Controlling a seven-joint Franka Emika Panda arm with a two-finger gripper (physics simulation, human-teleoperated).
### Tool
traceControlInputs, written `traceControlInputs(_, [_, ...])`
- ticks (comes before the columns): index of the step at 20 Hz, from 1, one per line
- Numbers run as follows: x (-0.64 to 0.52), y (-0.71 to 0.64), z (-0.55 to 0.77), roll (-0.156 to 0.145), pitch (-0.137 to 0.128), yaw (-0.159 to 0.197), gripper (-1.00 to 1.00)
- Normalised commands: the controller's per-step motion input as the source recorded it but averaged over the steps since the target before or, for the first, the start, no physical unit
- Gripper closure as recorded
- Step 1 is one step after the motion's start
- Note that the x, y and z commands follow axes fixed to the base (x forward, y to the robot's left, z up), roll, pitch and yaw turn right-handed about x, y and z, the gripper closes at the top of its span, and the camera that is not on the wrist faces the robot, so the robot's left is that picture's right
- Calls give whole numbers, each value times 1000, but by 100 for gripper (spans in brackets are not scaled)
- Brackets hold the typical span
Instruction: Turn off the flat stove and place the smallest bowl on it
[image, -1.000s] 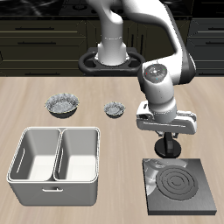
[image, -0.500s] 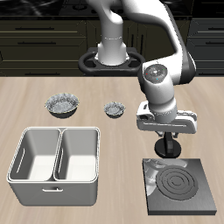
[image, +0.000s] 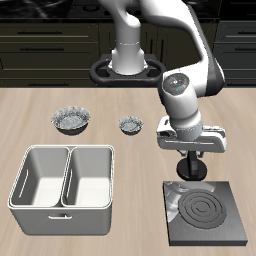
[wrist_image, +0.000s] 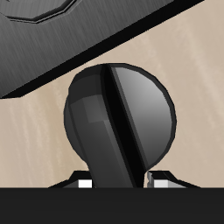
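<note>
Gripper: the gripper (image: 189, 168) hung straight down over the back corner of the flat stove (image: 208, 213), right above its black knob (wrist_image: 118, 124).
Gripper state: the wrist view showed only two pale fingertips (wrist_image: 85, 185), one on each side of the knob's base, set narrowly apart; whether they pressed on the knob could not be told.
Flat stove: a dark-grey square plate near the table's front edge, its ring coils (image: 204, 210) dark.
Smallest bowl: the smallest bowl (image: 131, 125), crinkled and grey, sat farther back on the wooden table (image: 40, 120), well apart from the gripper and the stove.
Other things: a wider crinkled bowl (image: 73, 120) stood beside the small one; a white double-basin tray (image: 62, 178) lay near the front edge.
Exterior view only: the bowls, the tray, the arm and the whole stove.
Wrist view only: the knob close up, with a raised ridge across its face, and a stove corner (wrist_image: 52, 39).
</note>
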Motion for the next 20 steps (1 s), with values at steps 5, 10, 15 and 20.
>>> traceControlInputs(5, [-13, 110, -75, 53, 34, -76, 100])
traceControlInputs(10, [-64, 67, -6, 27, 15, 9, -100])
traceControlInputs(15, [-1, -19, -2, 14, -4, -6, -100])
traceControlInputs(20, [-6, -16, 32, 1, -13, 8, -100])
